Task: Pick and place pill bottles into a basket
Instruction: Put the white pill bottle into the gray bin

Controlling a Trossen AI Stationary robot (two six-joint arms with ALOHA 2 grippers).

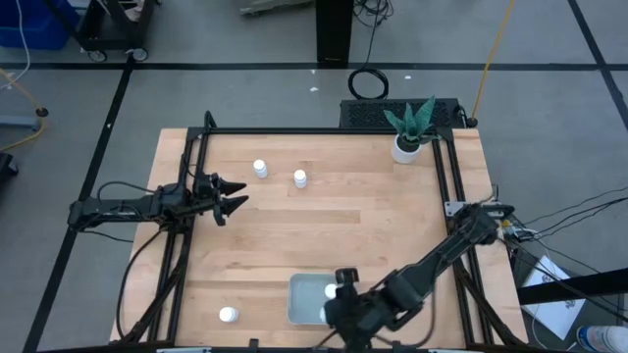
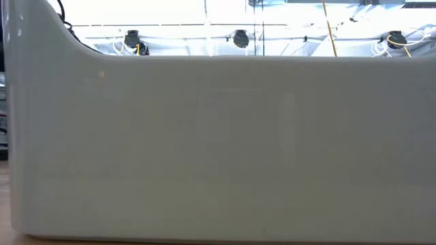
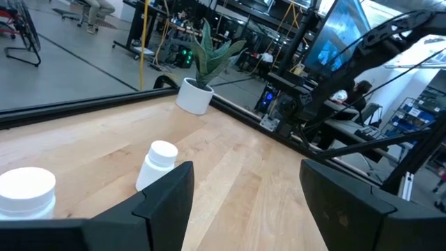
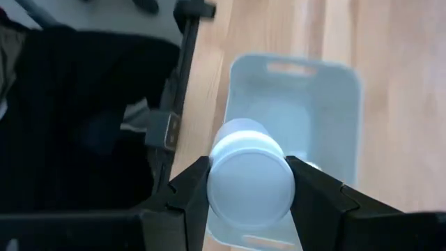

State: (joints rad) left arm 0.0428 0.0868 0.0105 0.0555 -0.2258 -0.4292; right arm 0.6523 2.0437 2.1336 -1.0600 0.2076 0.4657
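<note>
Wooden table [image 1: 324,221] — grey floor [image 1: 549,98] around

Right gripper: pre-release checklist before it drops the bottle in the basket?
1. Grip: right gripper is shut on a pill bottle, one finger on each side. Ok.
2. Over target: right wrist view shows the basket directly beneath the bottle. Ok.
3. Landing room: a white bottle in the basket peeks out beside the held one, and the high view shows it too; cannot tell whether it lies below the held bottle.
4. Left gripper is open, far off near two bottles. Ok.
5. Drop height: the low view is blocked by the basket wall. Cannot tell.
</note>
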